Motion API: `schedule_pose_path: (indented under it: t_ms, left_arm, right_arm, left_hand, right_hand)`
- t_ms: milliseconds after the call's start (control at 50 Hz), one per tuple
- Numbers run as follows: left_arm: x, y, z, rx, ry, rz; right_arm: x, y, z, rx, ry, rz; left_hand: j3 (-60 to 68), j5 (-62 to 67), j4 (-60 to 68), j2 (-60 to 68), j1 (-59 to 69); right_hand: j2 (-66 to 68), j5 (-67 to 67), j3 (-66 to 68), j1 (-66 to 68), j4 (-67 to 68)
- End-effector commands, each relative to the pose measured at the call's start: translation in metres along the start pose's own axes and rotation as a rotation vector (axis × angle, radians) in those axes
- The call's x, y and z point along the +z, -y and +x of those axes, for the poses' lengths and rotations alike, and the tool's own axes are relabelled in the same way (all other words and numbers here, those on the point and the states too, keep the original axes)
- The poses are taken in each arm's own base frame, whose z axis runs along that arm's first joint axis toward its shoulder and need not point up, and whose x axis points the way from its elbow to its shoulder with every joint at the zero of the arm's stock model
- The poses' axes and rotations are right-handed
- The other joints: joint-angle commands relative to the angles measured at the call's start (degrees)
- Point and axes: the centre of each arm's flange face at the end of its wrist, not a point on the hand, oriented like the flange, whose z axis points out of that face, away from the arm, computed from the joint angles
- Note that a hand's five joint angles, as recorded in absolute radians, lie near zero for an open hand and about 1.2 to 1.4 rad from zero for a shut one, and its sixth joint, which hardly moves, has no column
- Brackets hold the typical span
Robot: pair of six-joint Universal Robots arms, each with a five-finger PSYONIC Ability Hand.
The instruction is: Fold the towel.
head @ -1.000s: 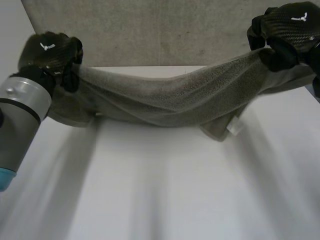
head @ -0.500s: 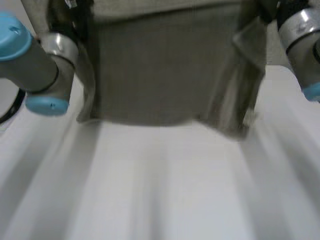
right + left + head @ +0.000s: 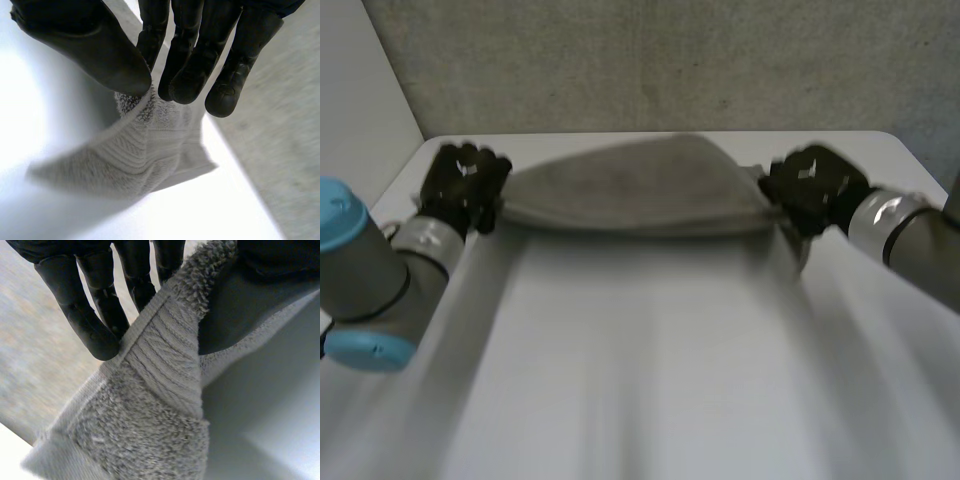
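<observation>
A grey towel [image 3: 635, 190] is stretched between my two hands near the table's far edge, sagging flat just above the white table [image 3: 640, 350]. My left hand [image 3: 465, 185] grips the towel's left end; in the left wrist view its fingers [image 3: 95, 315] pinch the ribbed hem of the towel [image 3: 160, 365] against the thumb. My right hand [image 3: 812, 188] holds the right end; in the right wrist view its thumb and fingers [image 3: 190, 65] pinch the towel [image 3: 135, 150] at a corner, with the cloth hanging below them.
A grey wall stands beyond the table's far edge. The white tabletop spreads out in front of the towel toward me. My grey arms with light-blue caps [image 3: 345, 215] reach in along both sides.
Both hands have lowered the towel from high up. It hung as a raised sheet half a second ago and now lies nearly flat.
</observation>
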Motion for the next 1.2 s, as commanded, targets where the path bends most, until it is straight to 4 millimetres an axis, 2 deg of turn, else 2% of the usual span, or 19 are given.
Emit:
schedule_pose_path:
  t_ms: [20, 180, 260, 420, 500, 720, 760, 800, 820, 840, 860, 880, 980, 1000, 1020, 1060, 1080, 1120, 1200]
  left_arm:
    - [-0.013, -0.019, 0.008, 0.023, -0.041, -0.066]
    - [-0.014, -0.021, 0.005, 0.029, -0.035, -0.078]
    - [-0.014, -0.015, 0.002, 0.031, -0.027, -0.062]
    - [-0.013, -0.014, -0.003, 0.028, -0.010, -0.057]
    - [-0.013, -0.014, -0.003, 0.025, -0.011, -0.058]
    - [-0.013, -0.014, -0.004, 0.024, -0.005, -0.058]
    - [-0.013, -0.014, -0.005, 0.022, -0.003, -0.057]
    - [-0.013, -0.014, -0.005, 0.022, -0.004, -0.058]
    - [-0.013, -0.014, -0.005, 0.022, -0.004, -0.058]
    - [-0.013, -0.014, -0.005, 0.020, -0.005, -0.060]
    - [-0.013, -0.014, -0.005, 0.020, -0.005, -0.060]
    - [-0.013, -0.014, -0.005, 0.020, -0.005, -0.060]
    - [-0.015, -0.006, -0.008, 0.024, 0.004, -0.040]
    - [-0.016, -0.001, -0.012, 0.025, 0.011, -0.029]
    - [-0.016, -0.001, -0.012, 0.025, 0.011, -0.029]
    - [-0.018, 0.010, -0.017, 0.029, 0.025, -0.010]
    - [-0.018, 0.010, -0.017, 0.029, 0.025, -0.010]
    - [-0.022, 0.020, -0.026, 0.032, 0.045, 0.006]
    - [-0.026, 0.023, -0.028, 0.032, 0.051, 0.004]
  right_arm:
    - [0.008, -0.046, -0.035, 0.026, 0.080, -0.113]
    - [0.008, -0.065, -0.050, 0.105, 0.119, -0.170]
    - [0.007, -0.068, -0.052, 0.140, 0.108, -0.178]
    - [0.011, -0.077, -0.044, 0.135, -0.016, -0.213]
    - [0.011, -0.079, -0.042, 0.131, -0.043, -0.226]
    - [0.006, -0.093, -0.040, 0.158, -0.051, -0.279]
    - [0.005, -0.095, -0.039, 0.164, -0.055, -0.283]
    - [0.005, -0.095, -0.037, 0.165, -0.060, -0.280]
    - [0.005, -0.095, -0.037, 0.165, -0.060, -0.280]
    - [0.006, -0.095, -0.035, 0.164, -0.065, -0.279]
    - [0.006, -0.095, -0.035, 0.164, -0.065, -0.279]
    - [0.007, -0.094, -0.033, 0.160, -0.073, -0.274]
    - [0.005, -0.081, -0.013, 0.141, -0.129, -0.232]
    - [-0.001, -0.065, -0.001, 0.122, -0.168, -0.186]
    - [-0.001, -0.065, -0.001, 0.122, -0.168, -0.186]
    - [-0.016, -0.030, 0.021, 0.070, -0.252, -0.071]
    - [-0.016, -0.030, 0.021, 0.070, -0.253, -0.070]
    - [-0.027, -0.008, 0.033, 0.014, -0.318, 0.023]
    - [-0.033, 0.003, 0.035, -0.020, -0.326, 0.058]
  left_hand:
    - [-8.8, -15.1, -7.8, -7.5, -3.8]
    - [-8.8, -15.1, -7.8, -7.5, -3.8]
    - [-8.8, -15.1, -7.8, -7.5, -3.8]
    - [-8.8, -15.1, -7.8, -7.5, -3.8]
    - [-8.8, -15.1, -7.8, -7.5, -3.8]
    - [-8.8, -15.1, -7.8, -7.5, -3.8]
    - [-8.8, -15.1, -7.8, -7.5, -3.8]
    - [-8.8, -15.1, -7.8, -7.5, -3.8]
    - [-8.8, -15.1, -7.8, -7.5, -3.8]
    - [-8.8, -15.1, -7.8, -7.5, -3.8]
    - [-8.8, -15.1, -7.8, -7.5, -3.8]
    - [-8.8, -15.1, -7.8, -7.5, -3.8]
    - [-8.8, -15.1, -7.8, -7.5, -3.8]
    - [-8.8, -15.1, -7.8, -7.5, -3.8]
    - [-8.8, -15.1, -7.8, -7.5, -3.8]
    - [-8.8, -15.1, -7.8, -7.5, -3.8]
    - [-8.8, -15.1, -7.8, -7.5, -3.8]
    - [-8.8, -15.1, -7.8, -7.5, -3.8]
    - [-8.8, -15.1, -7.8, -7.5, -3.8]
  right_hand:
    - [20.2, 1.8, 3.1, 3.8, 3.3]
    - [20.2, 1.8, 3.1, 3.8, 3.3]
    - [4.3, -14.1, -12.8, -12.1, -12.6]
    - [-13.0, -31.4, -30.1, -29.5, -29.9]
    - [-15.7, -34.1, -32.8, -32.2, -32.6]
    - [-13.6, -32.0, -30.7, -30.0, -30.5]
    - [-9.7, -28.1, -26.8, -26.1, -26.6]
    - [3.9, -14.5, -13.2, -12.6, -13.0]
    - [3.9, -14.5, -13.2, -12.5, -12.9]
    - [14.9, -3.5, -2.2, -1.5, -2.0]
    - [15.0, -3.4, -2.1, -1.4, -1.8]
    - [20.1, 1.7, 3.1, 3.7, 3.3]
    - [20.2, 1.8, 3.1, 3.8, 3.3]
    - [20.2, 1.8, 3.1, 3.8, 3.3]
    - [20.2, 1.8, 3.1, 3.8, 3.3]
    - [20.2, 1.8, 3.1, 3.8, 3.3]
    - [20.2, 1.8, 3.1, 3.8, 3.3]
    - [20.2, 1.8, 3.1, 3.8, 3.3]
    - [20.2, 1.8, 3.1, 3.8, 3.3]
